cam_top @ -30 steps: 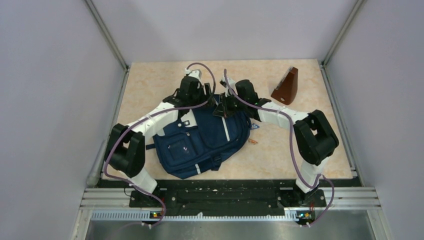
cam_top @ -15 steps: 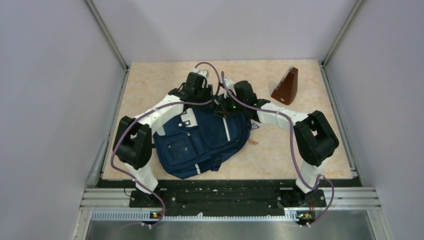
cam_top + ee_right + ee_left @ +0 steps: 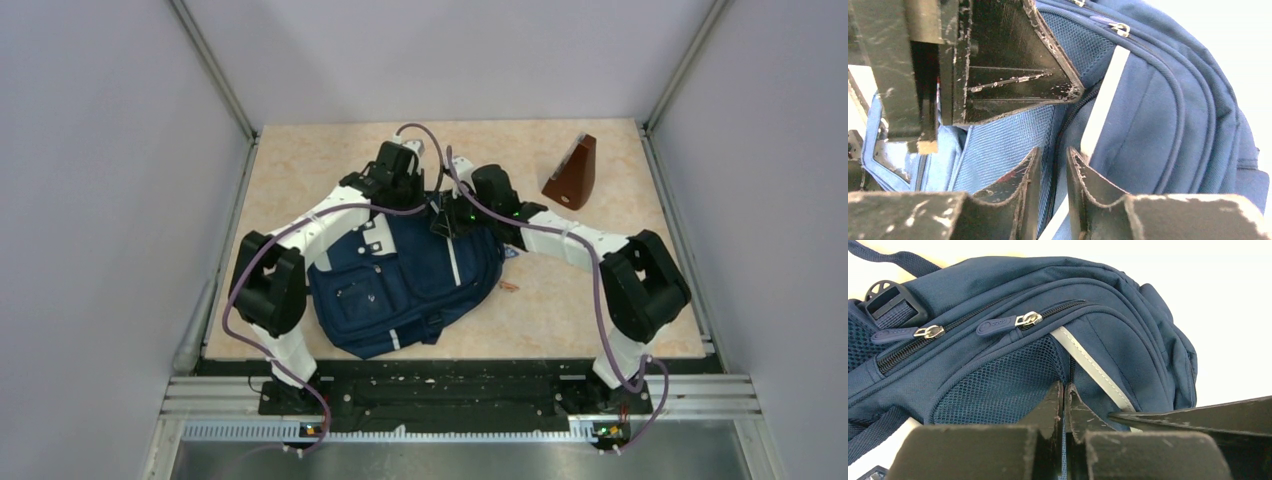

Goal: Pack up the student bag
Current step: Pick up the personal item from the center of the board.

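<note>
Top external view: beige worktop (image 3: 300, 170) carrying the student bag (image 3: 400, 290), which lies front-up just left of centre. Left claw (image 3: 1064, 386), at the bag's 12 o'clock end, is closed tight, its tips against the mesh pocket (image 3: 998, 385); whether fabric is pinched cannot be told. Right claw (image 3: 1054, 151), just beside it at 4 o'clock, stands narrowly parted over a zip line. Brown wedge (image 3: 572, 172) stands at 1 o'clock, well apart.

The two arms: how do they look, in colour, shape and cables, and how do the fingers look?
Left arm and right arm have white links between bulky black joints. A purple cable loops along each. The fingers are black, wedge-shaped, with scratched edges. A small green light glows on the right wrist.
</note>
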Available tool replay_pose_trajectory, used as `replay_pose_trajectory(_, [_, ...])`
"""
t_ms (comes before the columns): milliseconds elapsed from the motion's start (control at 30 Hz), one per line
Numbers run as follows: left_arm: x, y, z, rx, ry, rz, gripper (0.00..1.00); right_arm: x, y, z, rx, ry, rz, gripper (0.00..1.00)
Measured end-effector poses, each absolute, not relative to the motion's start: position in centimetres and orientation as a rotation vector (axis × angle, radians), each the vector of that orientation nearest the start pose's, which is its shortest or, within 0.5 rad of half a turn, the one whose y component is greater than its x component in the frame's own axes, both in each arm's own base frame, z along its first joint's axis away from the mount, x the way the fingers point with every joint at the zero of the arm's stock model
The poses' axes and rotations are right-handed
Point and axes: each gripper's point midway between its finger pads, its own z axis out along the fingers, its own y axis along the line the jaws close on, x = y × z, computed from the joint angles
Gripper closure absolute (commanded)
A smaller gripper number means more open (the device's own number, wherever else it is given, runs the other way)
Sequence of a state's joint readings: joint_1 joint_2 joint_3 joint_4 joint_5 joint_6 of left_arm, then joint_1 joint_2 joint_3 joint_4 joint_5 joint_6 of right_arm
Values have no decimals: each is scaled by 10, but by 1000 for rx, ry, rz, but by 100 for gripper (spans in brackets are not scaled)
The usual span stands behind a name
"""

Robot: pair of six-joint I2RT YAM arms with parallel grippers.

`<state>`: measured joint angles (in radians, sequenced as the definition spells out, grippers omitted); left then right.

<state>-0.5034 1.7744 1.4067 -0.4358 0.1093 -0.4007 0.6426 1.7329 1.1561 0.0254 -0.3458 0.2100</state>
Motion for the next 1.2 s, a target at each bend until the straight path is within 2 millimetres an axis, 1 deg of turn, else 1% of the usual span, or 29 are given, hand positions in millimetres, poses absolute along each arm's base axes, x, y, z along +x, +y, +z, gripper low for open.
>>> replay_pose_trajectory(33, [392,-256,136,181,2436,-547,100,344,340,136,-678,2095,849,59])
replay_pose_trajectory(67, [391,-255,137,184,2434,-546,100,344,338,139,-671,2091,843,54])
replay_pose_trajectory(133, [390,-254,142,192,2426,-545,100,340,334,149,-664,2071,840,47])
replay_pose_trajectory(233, [388,-252,148,212,2414,-537,100,336,329,165,-653,2042,841,44])
replay_pose_trajectory(367, [385,-249,151,253,2418,-518,100,332,320,184,-609,2022,825,42])
replay_pose_trajectory(433, [383,-248,151,283,2420,-506,100,330,310,188,-572,2027,811,40])
replay_pose_trajectory(500, [380,-247,152,302,2422,-499,100,324,296,187,-532,2044,785,39])
replay_pose_trajectory(633, [374,-242,159,326,2423,-494,100,316,254,174,-407,2099,656,38])
replay_pose_trajectory(667, [372,-241,160,331,2422,-493,100,312,241,166,-371,2122,608,38])
replay_pose_trajectory(733, [369,-239,163,341,2414,-490,100,301,220,148,-321,2175,532,38])
replay_pose_trajectory(867, [363,-232,166,348,2402,-470,100,272,187,107,-238,2304,424,39])
replay_pose_trajectory(967, [360,-228,165,349,2400,-453,100,255,172,84,-162,2375,391,41])
replay_pose_trajectory(1067, [356,-223,164,355,2398,-439,100,239,163,65,-83,2420,391,43])
replay_pose_trajectory(1200, [355,-218,163,353,2399,-416,100,225,156,50,-20,2456,395,43])
